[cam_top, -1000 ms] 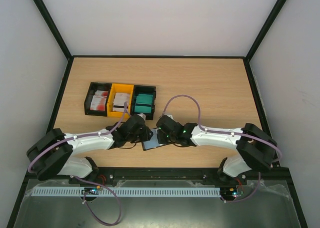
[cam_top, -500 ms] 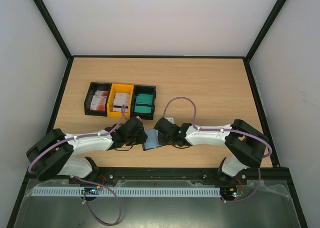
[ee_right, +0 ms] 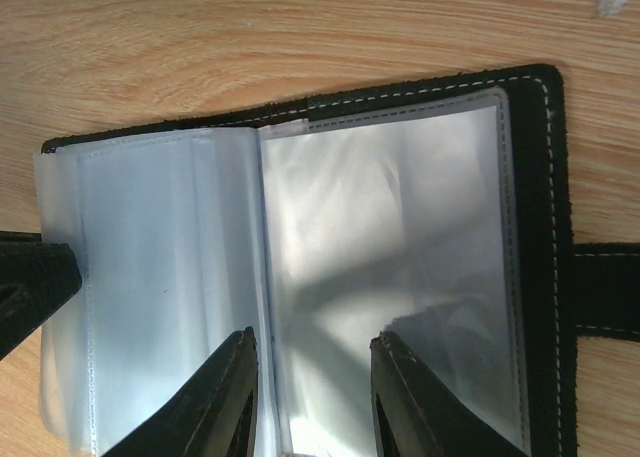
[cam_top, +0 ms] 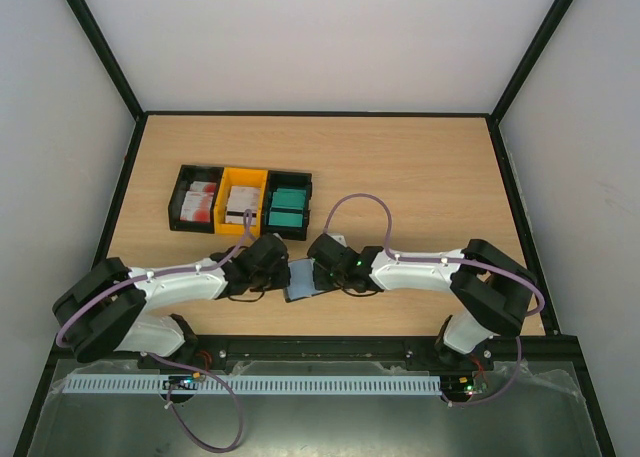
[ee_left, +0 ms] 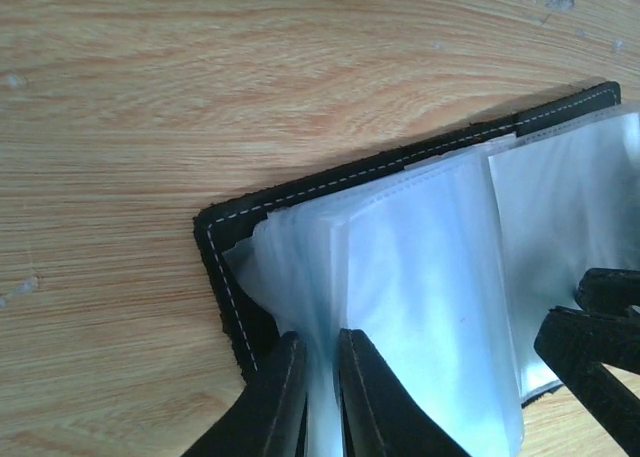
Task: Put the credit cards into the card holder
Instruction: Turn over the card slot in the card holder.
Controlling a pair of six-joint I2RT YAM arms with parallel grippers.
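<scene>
your left pincer [ee_left: 320, 343] grips clear sleeves [ee_left: 420, 277] of the card holder [ee_left: 218, 239] | your right pincer [ee_right: 315, 343] stands open above its pages | holder lies open on the counter [ee_left: 250, 67]

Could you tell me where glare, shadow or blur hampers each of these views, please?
Top external: even, sharp light, though the card holder is small. Left wrist: white sheen washes out its clear sleeves; near fingers soft. Right wrist: glare patches and shadows across one sleeve.

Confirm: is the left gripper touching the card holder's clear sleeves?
Touching. Left wrist view: left gripper fingers pinch a clear sleeve of the card holder.
</scene>
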